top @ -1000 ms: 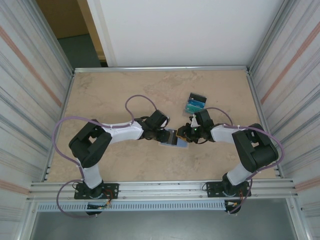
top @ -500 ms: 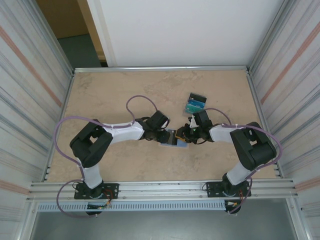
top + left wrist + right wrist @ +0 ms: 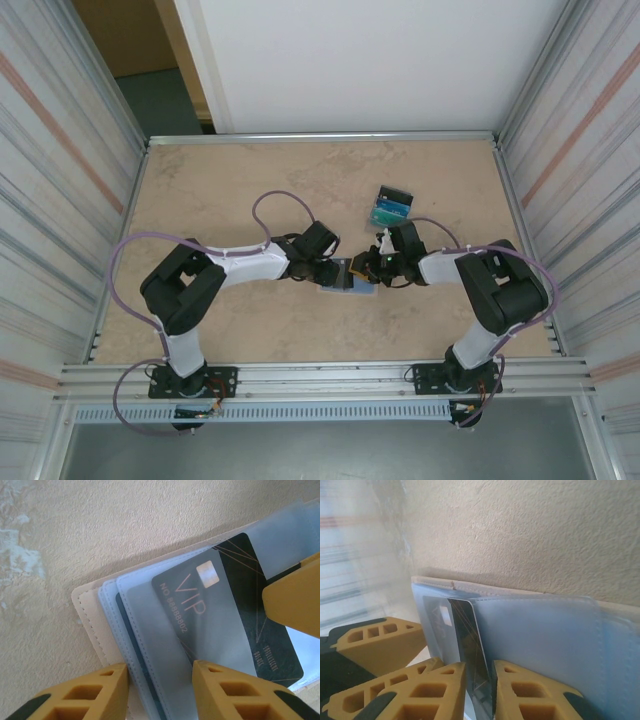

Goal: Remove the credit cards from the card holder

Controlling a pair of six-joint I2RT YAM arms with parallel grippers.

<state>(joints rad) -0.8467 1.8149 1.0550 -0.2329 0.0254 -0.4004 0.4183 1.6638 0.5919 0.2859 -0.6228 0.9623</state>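
The card holder [image 3: 84,611] lies spread open on the table [image 3: 100,525], a little near of the middle and between the two arms. A dark card [image 3: 225,615] marked VIP sticks partly out of one clear sleeve [image 3: 150,630], angled toward the right. A second dark card [image 3: 129,640] sits deeper behind the sleeves on the left. The right gripper [image 3: 479,667] has one finger on each side of the dark card's edge, close on both sides. We cannot tell whether they already pinch it. The left gripper [image 3: 159,672] has its fingers apart over the holder's left half, clamped on nothing we can see. The main danger, as we judge it, is a shallow pinch. The right fingers cover only a narrow strip of slick plastic, so a pull could let the card slip back or drop. If the sleeve's soft lip is caught together with the card, the whole holder may be dragged to the right. That is more likely if the left gripper is not pressing it down firmly. A pull that is not in line with the sleeve could bend the card or jam it at the stitched seam. The tray of spare cards [image 3: 392,206] stands near, to the far right, and a wide sweep could knock it.
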